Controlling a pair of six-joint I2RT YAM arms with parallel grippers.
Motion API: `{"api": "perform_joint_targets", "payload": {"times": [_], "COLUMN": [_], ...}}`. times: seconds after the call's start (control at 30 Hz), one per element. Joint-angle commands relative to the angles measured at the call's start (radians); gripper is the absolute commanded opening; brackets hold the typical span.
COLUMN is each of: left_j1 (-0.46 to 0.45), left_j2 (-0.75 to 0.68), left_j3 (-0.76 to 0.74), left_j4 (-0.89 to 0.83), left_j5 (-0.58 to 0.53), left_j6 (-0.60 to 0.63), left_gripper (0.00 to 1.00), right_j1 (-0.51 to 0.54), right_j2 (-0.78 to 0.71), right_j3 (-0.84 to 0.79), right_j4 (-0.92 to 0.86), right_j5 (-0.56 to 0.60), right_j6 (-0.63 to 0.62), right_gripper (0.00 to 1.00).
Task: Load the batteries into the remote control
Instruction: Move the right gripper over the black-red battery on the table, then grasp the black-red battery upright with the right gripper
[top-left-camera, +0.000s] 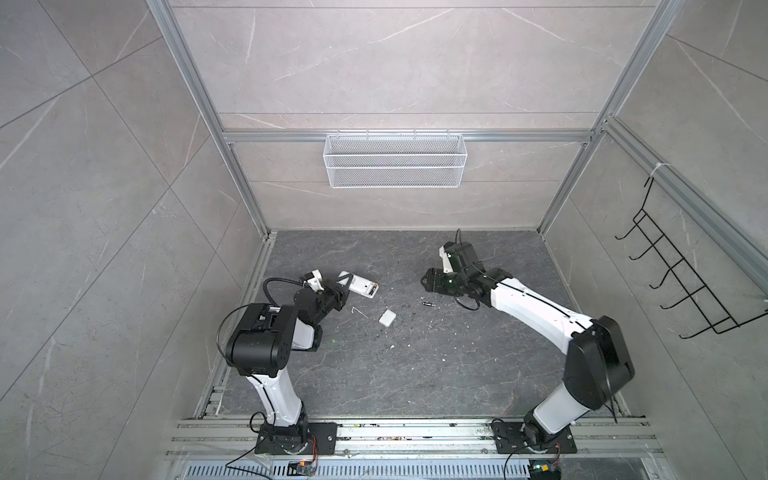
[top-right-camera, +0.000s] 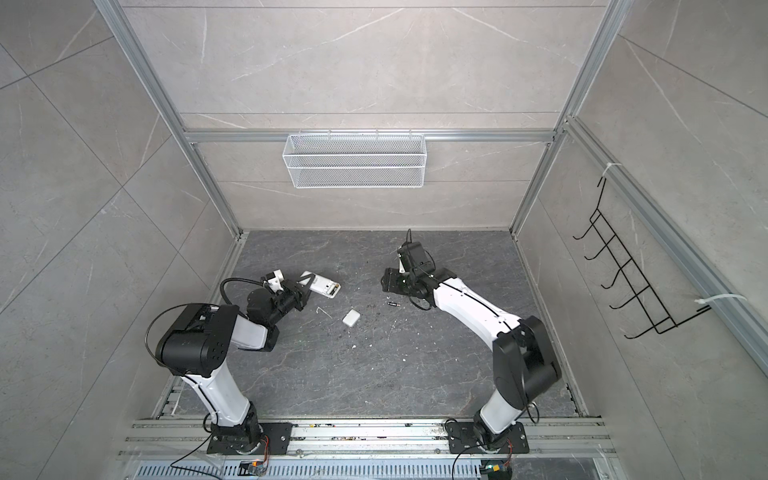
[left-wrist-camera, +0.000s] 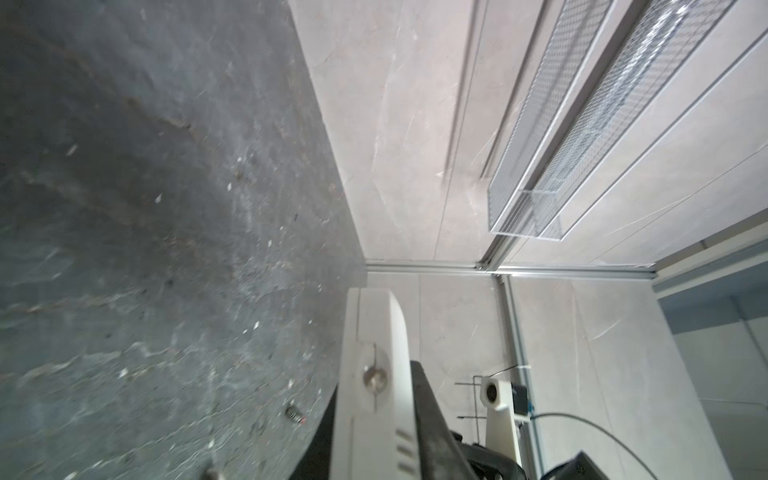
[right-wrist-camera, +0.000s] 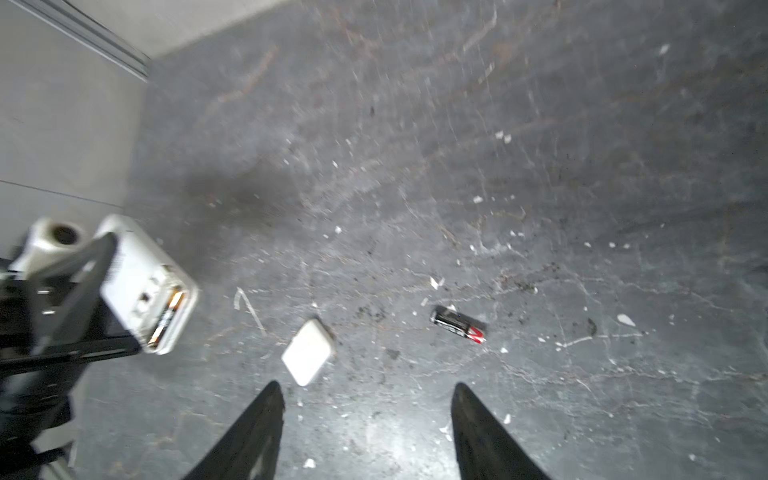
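Left gripper (top-left-camera: 344, 289): clamped on the remote (top-left-camera: 362, 286); hold it level, open side up.
Right gripper (right-wrist-camera: 366, 388): open, empty; centre your jaws across the loose battery (right-wrist-camera: 457, 330).

Remote control (top-left-camera: 360, 286) held up left of centre | one battery (right-wrist-camera: 166, 318) lying in its open end | cover (top-left-camera: 387, 319) lying front-right of it | other battery (top-left-camera: 428, 304) lying right of cover, apart

Overhead and up close: We are looking steeply down from overhead in both top views, sharing the whole counter (top-left-camera: 395, 374). Our wrist cameras are sitting close, right facing down, left looking along it, both catching the loose battery (right-wrist-camera: 457, 325).
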Motion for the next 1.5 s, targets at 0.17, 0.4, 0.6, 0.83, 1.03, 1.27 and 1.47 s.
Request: {"api": "perform_joint_targets", "payload": {"times": [0.17,0.4,0.6,0.83,1.03,1.27,1.47], "left_j1": [-0.019,-0.008,-0.007,-0.008,-0.008,-0.008,-0.008], "left_j2": [-0.009,0.074,0.061,0.053,0.060,0.061,0.052], "left_j3": [-0.078,-0.019,-0.023,-0.025,-0.024,-0.024,-0.029], "left_j4": [0.053,0.069,0.068,0.068,0.067,0.066,0.066], "left_j5": [0.121,0.187,0.187,0.191,0.191,0.191,0.190], "left_j6": [0.345,0.254,0.251,0.248,0.243,0.245,0.249], "left_gripper": [0.00,0.00,0.00,0.00,0.00,0.00,0.00], "right_j1": [0.000,0.001,-0.001,0.000,0.000,0.001,0.001], "right_j2": [0.245,0.338,0.398,0.418,0.427,0.434,0.435], "right_j3": [0.154,0.239,0.257,0.250,0.246,0.242,0.238], "right_j4": [-0.230,-0.278,-0.289,-0.275,-0.266,-0.247,-0.245], "right_j5": [0.069,0.104,0.091,0.074,0.070,0.063,0.094], "right_j6": [-0.229,-0.331,-0.396,-0.418,-0.416,-0.407,-0.372], "right_gripper": [0.57,0.58,0.57,0.58,0.54,0.44,0.37]}}
